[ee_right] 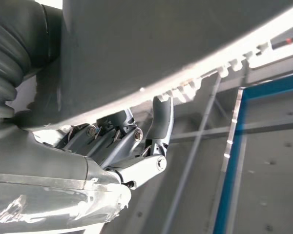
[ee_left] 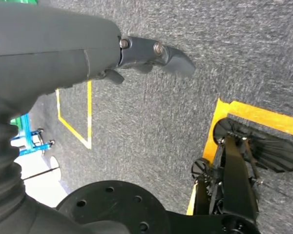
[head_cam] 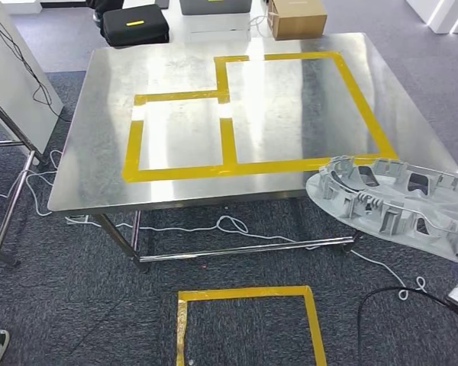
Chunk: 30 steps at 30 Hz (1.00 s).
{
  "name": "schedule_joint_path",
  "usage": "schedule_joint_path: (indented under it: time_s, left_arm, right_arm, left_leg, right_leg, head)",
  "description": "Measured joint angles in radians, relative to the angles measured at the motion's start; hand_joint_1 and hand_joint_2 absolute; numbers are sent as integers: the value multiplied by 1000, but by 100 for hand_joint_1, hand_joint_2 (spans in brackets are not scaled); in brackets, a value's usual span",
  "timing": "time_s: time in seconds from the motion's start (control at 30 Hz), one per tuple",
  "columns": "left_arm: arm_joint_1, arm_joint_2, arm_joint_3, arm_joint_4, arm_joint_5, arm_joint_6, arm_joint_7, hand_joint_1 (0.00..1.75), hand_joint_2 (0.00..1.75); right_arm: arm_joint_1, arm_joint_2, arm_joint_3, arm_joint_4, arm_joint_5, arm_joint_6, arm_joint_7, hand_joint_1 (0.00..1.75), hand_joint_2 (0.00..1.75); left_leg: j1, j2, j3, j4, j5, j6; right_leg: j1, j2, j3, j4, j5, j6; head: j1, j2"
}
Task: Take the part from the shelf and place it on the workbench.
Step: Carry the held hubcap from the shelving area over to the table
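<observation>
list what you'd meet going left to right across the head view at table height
Leaning white panel → steel workbench → smaller yellow tape rectangle → larger yellow tape rectangle → grey ribbed part hanging over the workbench's near right corner.

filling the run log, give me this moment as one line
stage: carrying | right hand: grips grey plastic part from below | part: at steel workbench right edge, not set down | left hand: hangs over carpet, holds nothing
</observation>
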<state>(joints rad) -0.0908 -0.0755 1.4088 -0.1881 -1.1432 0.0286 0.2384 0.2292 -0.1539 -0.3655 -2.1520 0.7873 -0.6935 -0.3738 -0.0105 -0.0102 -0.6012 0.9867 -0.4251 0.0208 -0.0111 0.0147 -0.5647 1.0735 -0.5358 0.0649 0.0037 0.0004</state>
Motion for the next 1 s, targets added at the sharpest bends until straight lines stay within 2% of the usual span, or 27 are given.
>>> schedule_joint_path:
  time_s: [0.03,0.1,0.13,0.17,0.2,0.23,0.27,0.3,0.33,0.43,0.5,0.53,0.6,0.63,0.67,0.7,0.77,0.8,0.83,0.87,0.97,1.0]
  left_arm:
    - [0,-1,0,0,0,0,0,0,175]
    - [0,-2,0,0,0,0,0,0,175]
    - [0,-3,0,0,0,0,0,0,175]
    - [1,-3,0,0,0,0,0,0,175]
    - [2,-4,0,0,0,0,0,0,175]
    - [3,-5,0,0,0,0,0,0,175]
    - [3,-5,0,0,0,0,0,0,175]
    - [3,-4,0,0,0,1,0,0,175]
    - [2,-3,0,0,0,1,0,0,175]
    - [-1,-1,0,0,0,4,0,0,175]
    - [-2,-2,0,0,1,5,1,0,175]
    - [-2,-3,0,0,1,5,1,0,175]
    - [-2,-4,0,0,2,6,2,0,175]
    - [-1,-4,0,0,2,6,2,0,175]
    - [0,-4,0,0,2,6,2,0,175]
    - [0,-5,0,0,2,6,3,0,175]
    - [0,-5,0,0,2,6,3,0,175]
    - [0,-4,0,0,2,6,3,0,175]
    - [-1,-4,1,0,3,6,3,0,175]
    - [-2,-4,1,0,3,6,3,0,175]
    - [0,-6,1,0,5,8,4,0,175]
    - [1,-6,1,0,5,9,4,0,175]
  right_arm:
    - [0,-1,0,0,0,0,0,175,175]
    - [-1,-1,0,1,-2,0,-1,175,175]
    - [0,-1,0,2,-2,0,-1,175,175]
    - [0,-1,0,2,-2,0,-1,175,175]
    - [1,-1,0,3,-2,0,-1,175,175]
    - [1,-2,0,3,-2,0,-1,175,175]
    - [0,-2,0,4,-2,0,-1,175,175]
    - [0,-2,0,4,-2,0,-1,175,175]
    - [-1,-2,0,5,-2,0,-1,175,175]
    - [0,-2,0,6,-2,0,0,175,175]
    - [0,-3,0,5,-1,0,-1,175,175]
    - [0,-3,0,5,-1,0,-1,175,175]
    - [-1,-3,0,5,-2,0,-2,175,175]
    - [-1,-3,0,6,-2,0,-2,175,175]
    - [-1,-3,0,6,-2,0,-2,175,175]
    - [-1,-3,0,6,-2,0,-2,175,175]
    - [-1,-3,0,6,-2,0,-2,175,175]
    - [-2,-3,0,6,-2,0,-2,175,175]
    - [-2,-3,0,6,-3,0,-2,175,175]
    - [-2,-3,0,6,-3,0,-2,175,175]
    - [-1,-4,0,6,-5,0,-3,175,175]
    - [-2,-5,0,6,-5,0,-3,175,175]
  left_leg:
    - [2,0,7,-2,-4,3]
    - [2,0,20,-2,-15,6]
    - [2,0,28,-2,-22,6]
    - [3,0,38,-2,-30,4]
    - [4,-1,50,-1,-38,2]
    - [5,-2,64,-1,-47,-1]
    - [5,-3,75,0,-57,-7]
    - [3,-4,83,2,-65,-12]
    - [1,-5,87,3,-71,-17]
    - [-2,-5,90,2,-79,-25]
    - [-1,-3,72,42,-106,-34]
    - [0,-2,45,94,-132,-39]
    - [3,-1,-36,234,-185,-45]
    - [3,-1,-70,285,-193,-46]
    - [3,-1,-90,302,-180,-44]
    - [3,-1,-89,280,-145,-41]
    - [2,-1,-47,158,-54,-32]
    - [1,-1,-22,96,-25,-27]
    - [0,-1,-5,53,-13,-26]
    - [0,-1,4,29,-12,-30]
    - [0,-3,6,16,-14,-42]
    - [0,-3,7,16,-14,-40]
  right_leg:
    - [0,-3,-29,57,-26,4]
    - [-1,-5,-108,193,-78,11]
    - [-2,-5,-136,234,-80,14]
    - [-2,-6,-147,237,-60,16]
    - [-4,-6,-138,199,-20,17]
    - [-5,-8,-114,131,30,19]
    - [-7,-9,-85,64,67,22]
    - [-8,-9,-60,10,91,19]
    - [-8,-8,-46,-21,98,14]
    - [-8,-5,-41,-31,88,-11]
    - [-10,-5,-36,-33,84,-24]
    - [-11,-6,-34,-34,81,-29]
    - [-11,-7,-32,-34,76,-36]
    - [-11,-6,-30,-34,74,-37]
    - [-10,-5,-27,-34,71,-38]
    - [-10,-5,-21,-34,67,-37]
    - [-10,-4,-9,-35,59,-33]
    - [-8,-3,-5,-34,55,-29]
    - [-7,-2,-5,-34,53,-24]
    - [-5,-1,-6,-34,51,-24]
    - [-4,-3,-5,-40,53,-27]
    - [-4,-3,-2,-44,54,-25]
  head:
    - [1,0]
    - [1,0]
    - [1,0]
    - [1,0]
    - [1,0]
    - [1,0]
    - [2,0]
    - [2,0]
    - [2,0]
    - [-2,0]
    - [-6,0]
    - [-8,0]
    - [-10,0]
    - [-11,0]
    - [-11,0]
    - [-11,0]
    - [-10,0]
    - [-10,0]
    - [-10,0]
    - [-9,0]
    - [-8,0]
    - [-8,0]
